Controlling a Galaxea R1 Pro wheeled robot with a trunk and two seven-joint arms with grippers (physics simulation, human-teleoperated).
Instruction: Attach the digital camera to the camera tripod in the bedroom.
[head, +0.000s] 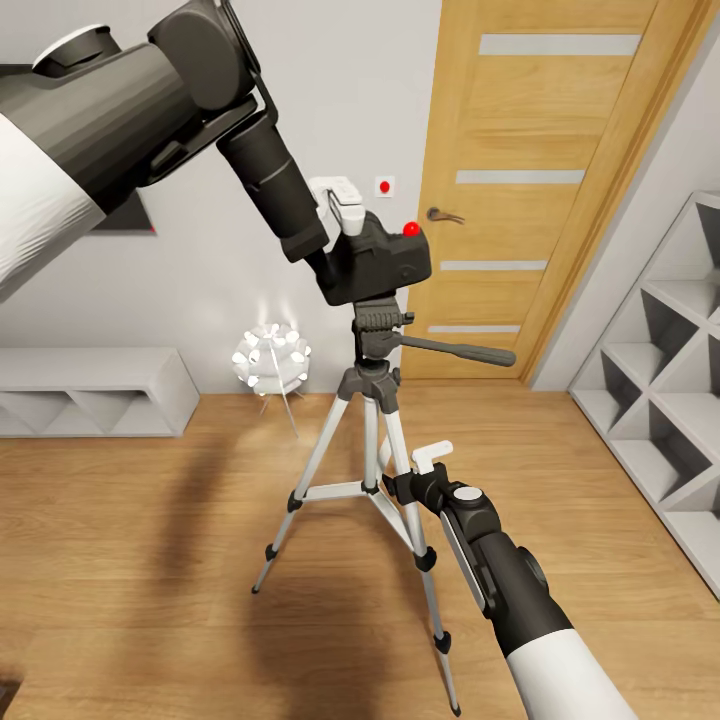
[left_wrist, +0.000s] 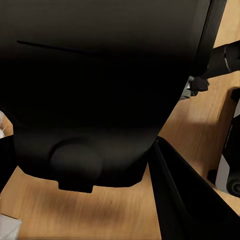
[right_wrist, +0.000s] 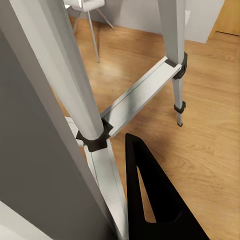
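Note:
My left gripper (head: 345, 232) is shut on the digital camera (head: 385, 262), a dark boxy body with a red button (head: 411, 228) on top. I hold it just above the black pan head (head: 378, 332) of the camera tripod (head: 372, 440); whether they touch I cannot tell. In the left wrist view the camera (left_wrist: 100, 85) looms dark, with a black finger (left_wrist: 185, 200) on each side of it. Lower down, my right gripper (head: 412, 478) is closed around a silver tripod leg (right_wrist: 102, 170), with a black finger (right_wrist: 155, 200) against it. The long black handle (head: 460, 351) points right.
A wooden door (head: 540, 180) stands behind the tripod. A white ball-shaped lamp (head: 270, 358) stands by the wall to the left, beside a low white shelf (head: 90, 390). White cube shelves (head: 665, 400) line the right. Light wood floor (head: 150, 560) surrounds the tripod's feet.

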